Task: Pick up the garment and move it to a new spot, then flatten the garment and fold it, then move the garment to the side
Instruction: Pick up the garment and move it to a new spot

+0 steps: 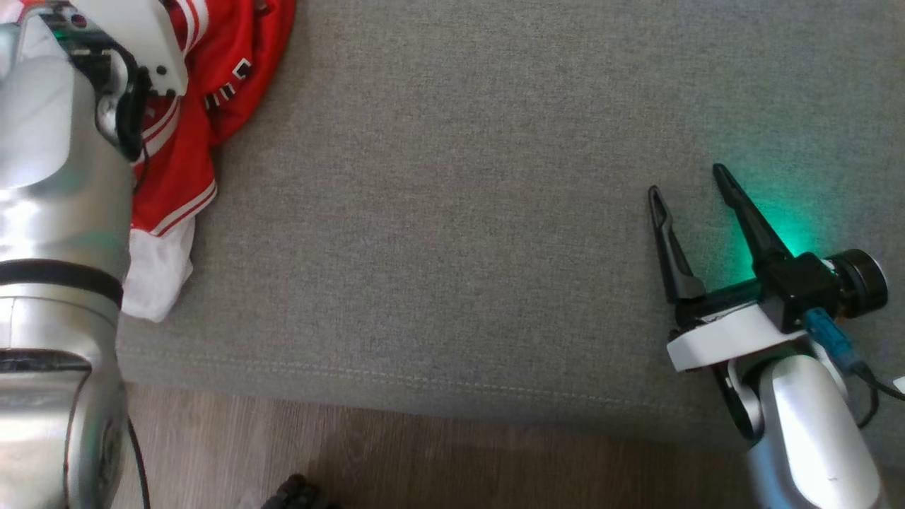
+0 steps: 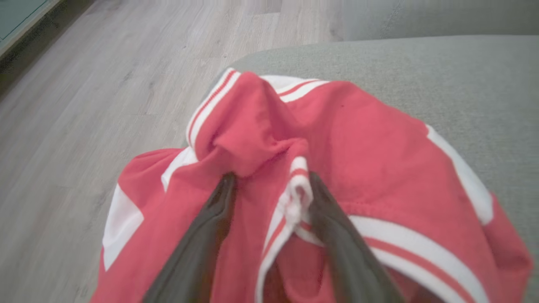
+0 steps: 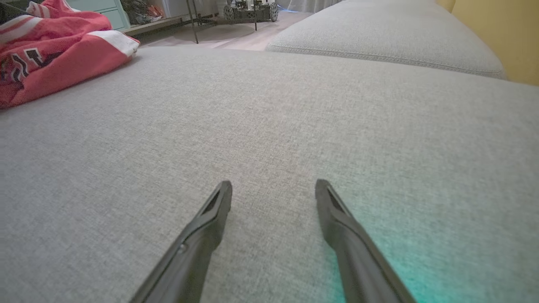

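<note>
Overhead, the garment (image 1: 233, 78) is lying bunched at the left edge of the cushion (image 1: 452, 247); the right gripper (image 1: 687, 179) is hovering well apart, jaws wide, likely waiting. Left wrist: the left gripper (image 2: 271, 181) is straddling a raised red fold (image 2: 252, 139), jaws wide, seemingly lining up a pinch. Right wrist: bare cushion ahead, garment far left.

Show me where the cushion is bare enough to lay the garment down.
Bare: the wide middle of the grey cushion, between the red garment at its left end and the right gripper. Crowded: the left end, where the left gripper straddles the bunched garment.
</note>
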Tool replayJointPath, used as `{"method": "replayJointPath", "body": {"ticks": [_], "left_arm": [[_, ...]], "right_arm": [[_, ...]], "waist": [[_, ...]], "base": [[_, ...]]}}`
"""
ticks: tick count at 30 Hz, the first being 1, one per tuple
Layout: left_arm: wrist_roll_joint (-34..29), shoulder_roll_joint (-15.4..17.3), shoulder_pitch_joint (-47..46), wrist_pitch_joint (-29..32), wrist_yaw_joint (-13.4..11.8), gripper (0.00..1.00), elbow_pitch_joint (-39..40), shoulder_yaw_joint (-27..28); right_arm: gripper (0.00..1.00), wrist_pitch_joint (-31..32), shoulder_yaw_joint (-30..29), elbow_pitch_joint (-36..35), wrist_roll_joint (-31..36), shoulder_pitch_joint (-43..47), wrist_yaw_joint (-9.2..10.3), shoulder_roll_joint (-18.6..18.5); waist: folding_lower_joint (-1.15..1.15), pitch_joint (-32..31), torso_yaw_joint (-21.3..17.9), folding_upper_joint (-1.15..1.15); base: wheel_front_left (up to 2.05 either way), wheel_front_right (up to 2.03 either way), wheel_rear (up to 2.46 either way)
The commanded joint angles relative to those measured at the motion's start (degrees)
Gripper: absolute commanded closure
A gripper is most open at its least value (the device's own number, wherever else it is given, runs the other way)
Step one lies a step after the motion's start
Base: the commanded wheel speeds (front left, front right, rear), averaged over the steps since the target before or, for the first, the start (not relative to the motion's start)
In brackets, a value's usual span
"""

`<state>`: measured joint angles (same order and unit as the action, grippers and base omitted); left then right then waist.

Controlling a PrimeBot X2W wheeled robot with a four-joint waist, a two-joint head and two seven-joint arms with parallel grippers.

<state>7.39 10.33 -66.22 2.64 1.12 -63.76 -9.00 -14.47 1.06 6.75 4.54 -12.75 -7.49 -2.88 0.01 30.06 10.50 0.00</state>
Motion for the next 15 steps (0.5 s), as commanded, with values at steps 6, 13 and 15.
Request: {"method": "replayJointPath", "body": {"ticks": [6,13,15], "left_arm": [[1.69,3.09,-2.83,-7.85,0.32,1.00,-1.30,1.54],[2.60,2.03,-4.85,-14.38,3.25,1.00,-0.68,0.73],[2.04,1.65,-5.62,-15.27,4.07,1.00,0.55,-0.51]], "right_arm": [[0.00,-0.52,2.76,-1.23,-1.24,-0.67,0.00,0.01],[0.00,-0.52,3.65,-0.18,-3.25,0.27,0.00,0.01],[0.00,-0.52,4.00,0.03,-3.79,0.63,0.00,0.01]], "waist": [[-0.01,-2.59,0.28,0.00],[-0.01,-8.78,-0.46,0.00],[-0.01,-10.59,-0.85,0.00]], "base": [[0.00,0.00,0.00],[0.00,0.00,0.00],[0.00,0.00,0.00]]}}
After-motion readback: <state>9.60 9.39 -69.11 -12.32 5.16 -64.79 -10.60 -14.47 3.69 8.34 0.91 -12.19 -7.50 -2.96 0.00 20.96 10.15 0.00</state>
